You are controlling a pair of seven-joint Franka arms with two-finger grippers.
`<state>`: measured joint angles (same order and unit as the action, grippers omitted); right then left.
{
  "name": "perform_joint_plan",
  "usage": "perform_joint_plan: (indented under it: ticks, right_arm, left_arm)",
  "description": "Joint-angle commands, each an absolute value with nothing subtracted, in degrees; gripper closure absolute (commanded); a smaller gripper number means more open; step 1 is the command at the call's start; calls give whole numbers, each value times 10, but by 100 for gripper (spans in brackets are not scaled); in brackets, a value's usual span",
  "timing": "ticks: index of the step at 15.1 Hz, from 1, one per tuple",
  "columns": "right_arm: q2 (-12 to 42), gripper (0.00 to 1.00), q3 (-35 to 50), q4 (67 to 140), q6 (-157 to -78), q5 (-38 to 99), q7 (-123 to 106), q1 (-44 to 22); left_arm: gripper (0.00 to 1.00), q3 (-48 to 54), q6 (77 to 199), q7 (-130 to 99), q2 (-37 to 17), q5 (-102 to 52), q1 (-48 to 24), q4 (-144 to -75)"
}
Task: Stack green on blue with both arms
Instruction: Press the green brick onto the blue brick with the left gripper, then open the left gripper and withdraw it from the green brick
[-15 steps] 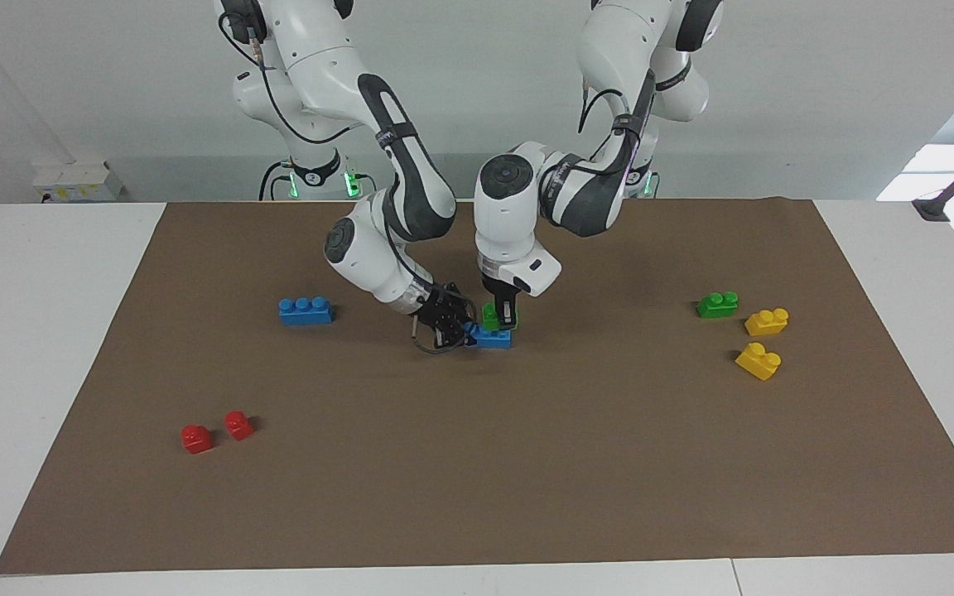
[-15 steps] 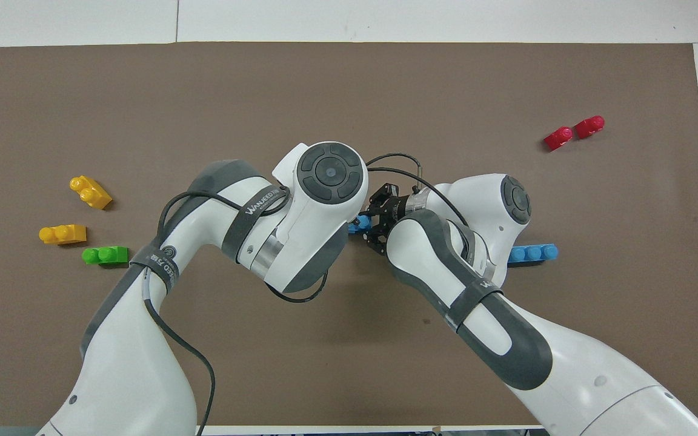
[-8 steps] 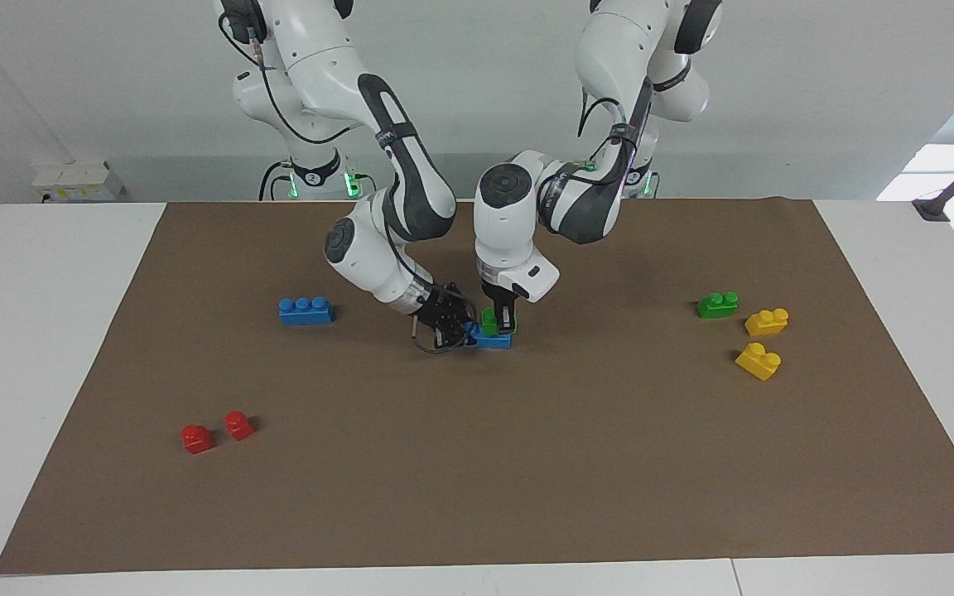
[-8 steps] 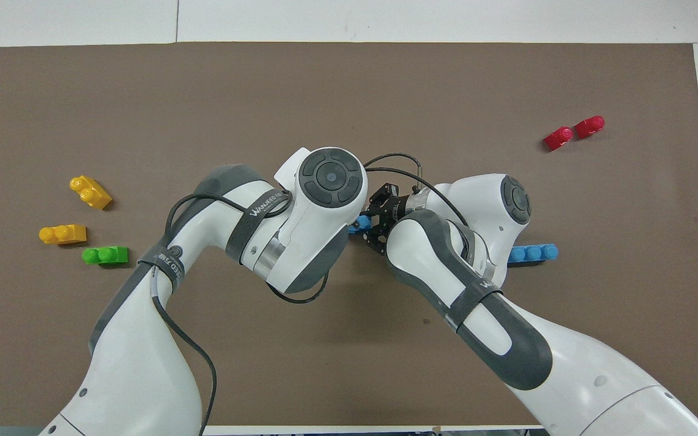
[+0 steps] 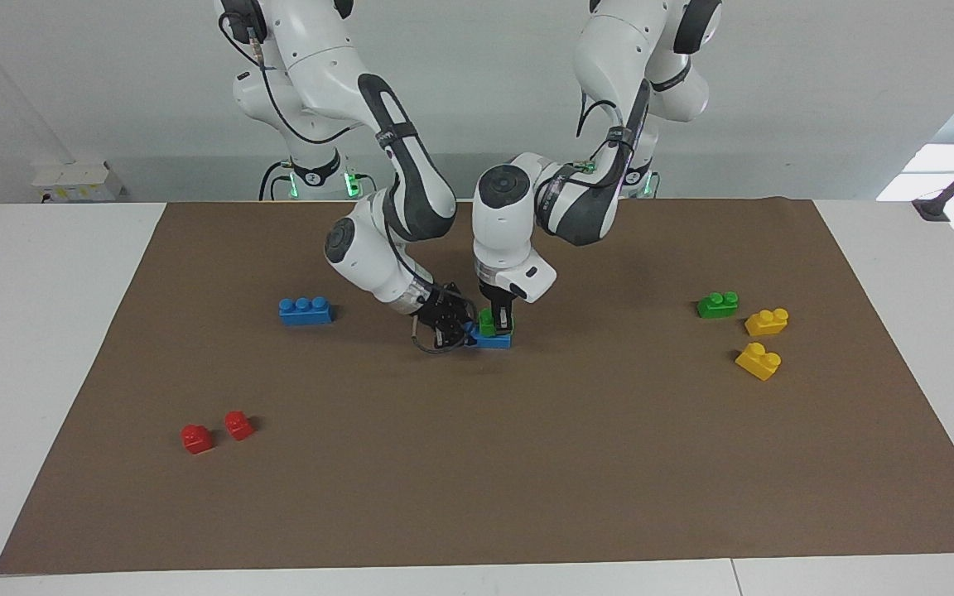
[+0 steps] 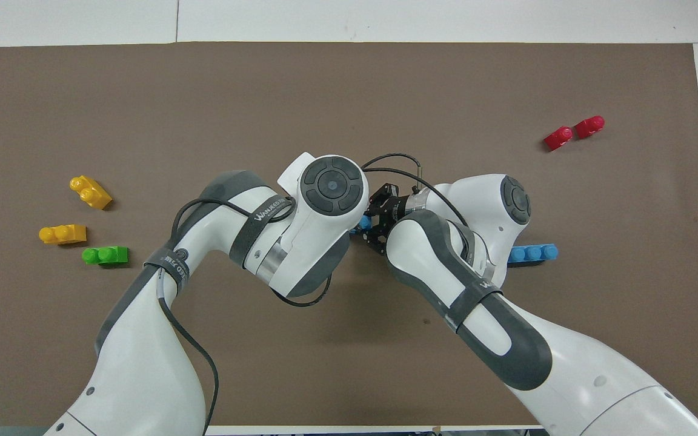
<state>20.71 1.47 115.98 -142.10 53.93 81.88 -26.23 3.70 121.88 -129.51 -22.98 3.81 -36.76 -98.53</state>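
A green brick (image 5: 489, 322) sits on a blue brick (image 5: 494, 340) in the middle of the brown mat. My left gripper (image 5: 499, 319) points straight down and is shut on the green brick. My right gripper (image 5: 458, 329) comes in low from the side and is shut on the blue brick's end toward the right arm's side. In the overhead view the left wrist (image 6: 331, 184) hides the green brick. Only a tip of the blue brick (image 6: 362, 223) shows there, beside the right gripper (image 6: 375, 221).
A second blue brick (image 5: 305, 310) lies toward the right arm's end. A second green brick (image 5: 717, 305) and two yellow bricks (image 5: 766, 321) (image 5: 758, 361) lie toward the left arm's end. Two red bricks (image 5: 196, 438) (image 5: 238, 425) lie farther from the robots.
My left gripper has come down a little with the green brick, which now rests lower on the blue brick. The right gripper has kept its hold and place.
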Motion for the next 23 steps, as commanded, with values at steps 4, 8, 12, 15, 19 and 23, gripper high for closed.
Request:
perform_joint_plan:
  ticks: [4, 8, 12, 15, 19, 23]
  right_arm:
    - [204, 100, 16, 1180, -1445, 563, 792, -261]
    - [204, 100, 16, 1180, -1445, 563, 792, -261]
    - [204, 100, 16, 1180, -1446, 563, 794, -261]
    - [205, 20, 16, 1180, -1456, 563, 795, -262]
    - [205, 1, 16, 1179, -1457, 563, 795, -262]
    - [202, 1, 16, 1173, -1447, 563, 797, -244]
  left_arm:
    - [0, 33, 1232, -1287, -232, 68, -371, -998]
    - [0, 34, 1222, -1280, -213, 67, -367, -1000]
    - [0, 34, 1205, -1264, -185, 67, -352, -1003]
    - [0, 36, 1186, -1218, -152, 62, -324, -1002]
    - [0, 36, 1168, -1146, -127, 62, -299, -1001]
    - [0, 36, 1138, -1042, -92, 52, -255, -998]
